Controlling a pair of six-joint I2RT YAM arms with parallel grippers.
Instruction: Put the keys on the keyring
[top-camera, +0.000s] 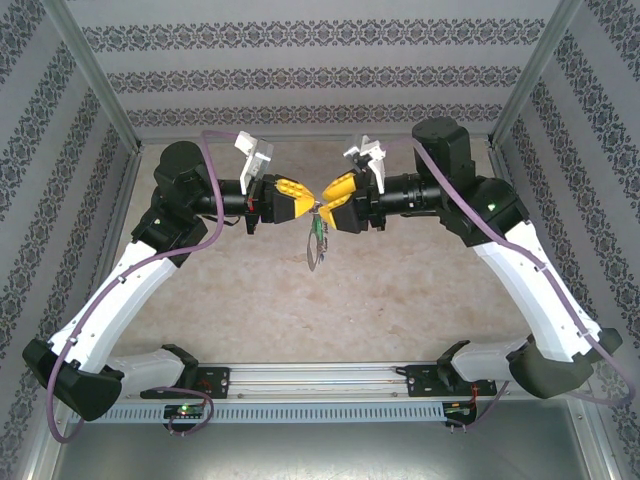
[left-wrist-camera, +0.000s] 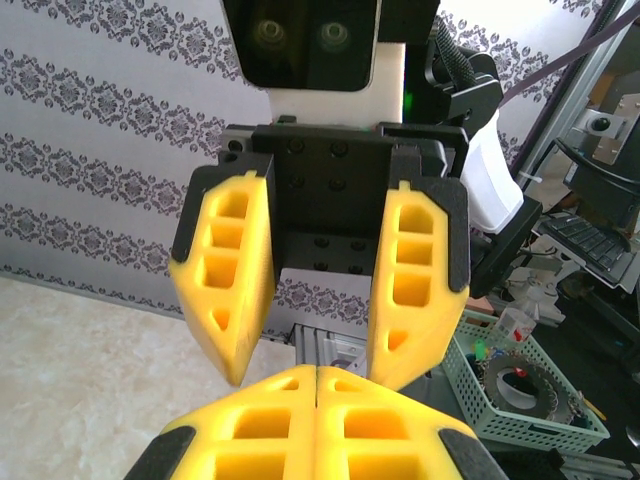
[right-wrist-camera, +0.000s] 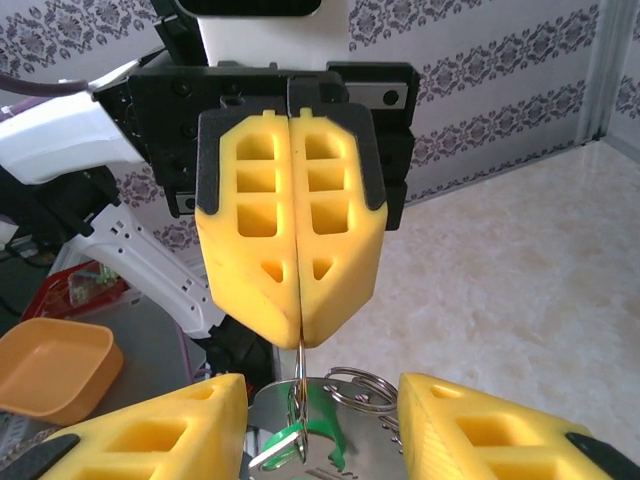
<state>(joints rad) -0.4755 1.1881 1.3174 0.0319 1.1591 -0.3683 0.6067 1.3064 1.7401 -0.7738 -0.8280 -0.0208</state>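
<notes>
The keyring (top-camera: 316, 250) hangs in the air between my two wrists, over the middle of the desk (top-camera: 400, 300). From above it shows as a thin grey loop trailing down from the point where my yellow fingertips meet. A fleck of green sits partway along it.

From my right wrist, a fine metal strand (right-wrist-camera: 300, 352) rises out of the bunch and runs straight into the seam of my left jaws. They are pressed tight together, pinching that strand at their very tips. Below the strand hang the key (right-wrist-camera: 283, 447) and its green tag (right-wrist-camera: 322, 428), with a couple of small wire rings (right-wrist-camera: 356, 384) just beside them and a flat silvery piece (right-wrist-camera: 375, 445) behind. I cannot tell whether the key is threaded on the loop or only lying against it.

My right jaws are spread, one finger (right-wrist-camera: 170, 430) on each side of the bunch and touching none of it. My left wrist sees them the same way, gaping wide with their tips just past my own closed pair (left-wrist-camera: 317, 420).

Further out, both arms reach in from the sides and meet tip to tip. Patterned wallpaper (top-camera: 300, 60) backs the desk, an orange bowl (right-wrist-camera: 50, 365) sits off the desk behind my left arm, and a green basket (left-wrist-camera: 520, 410) is behind my right.
</notes>
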